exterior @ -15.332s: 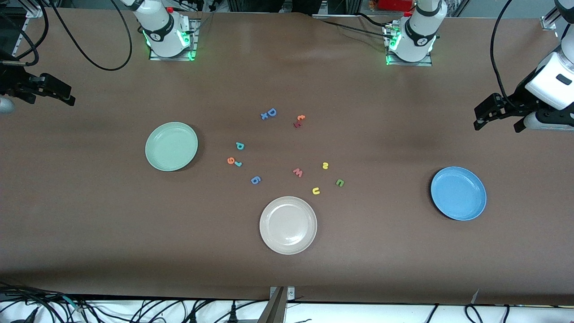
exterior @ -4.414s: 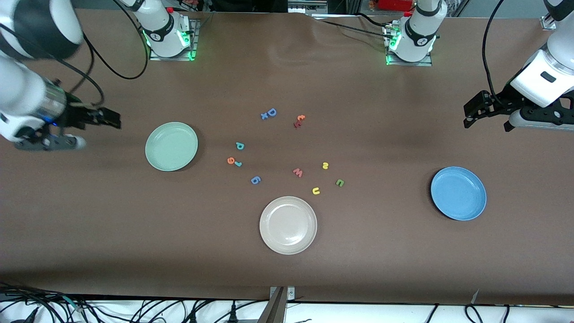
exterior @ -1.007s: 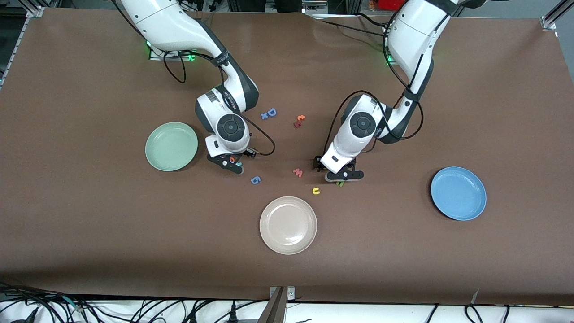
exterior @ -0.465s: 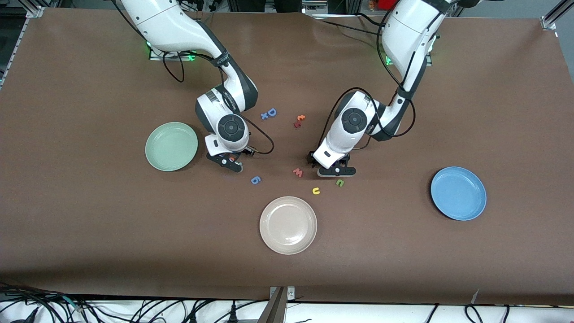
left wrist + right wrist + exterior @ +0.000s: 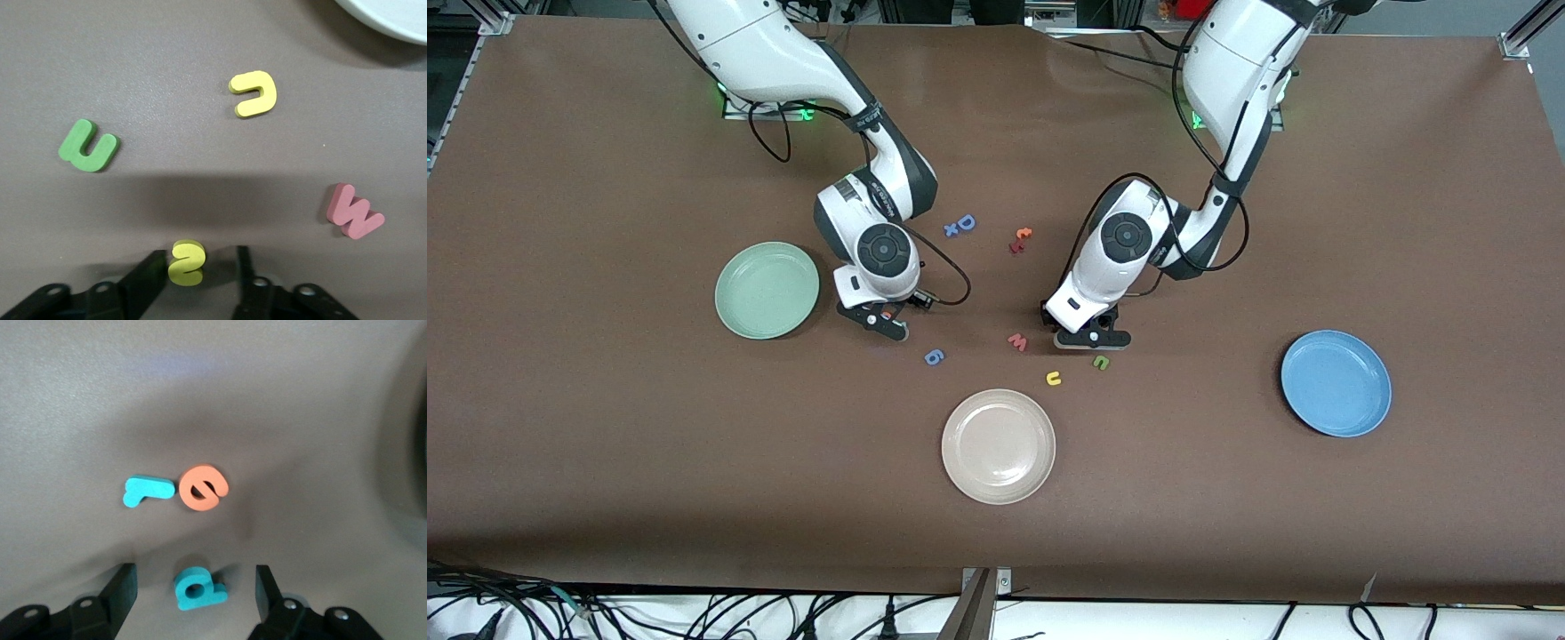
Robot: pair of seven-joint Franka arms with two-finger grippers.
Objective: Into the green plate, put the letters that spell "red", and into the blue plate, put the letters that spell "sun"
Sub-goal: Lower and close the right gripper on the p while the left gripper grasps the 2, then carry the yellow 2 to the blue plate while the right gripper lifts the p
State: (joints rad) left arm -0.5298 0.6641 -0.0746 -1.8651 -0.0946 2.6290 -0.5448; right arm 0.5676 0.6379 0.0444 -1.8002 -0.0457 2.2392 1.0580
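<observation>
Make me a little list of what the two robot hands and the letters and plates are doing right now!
left gripper: down at the table, fingers on each side of the yellow s, one nearly touching, the other apart
right gripper: open, low around the teal d
teal r: on the table, touching the orange e
yellow u, green n: on the table
green plate, blue plate: no letters in them

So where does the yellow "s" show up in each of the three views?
Front view: hidden under the left gripper; not visible.
Left wrist view: the yellow "s" sits between that gripper's fingers, one finger touching it, the other apart.
Right wrist view: not in it.
Shared landmark: the green "n", lying apart from the "s".
</observation>
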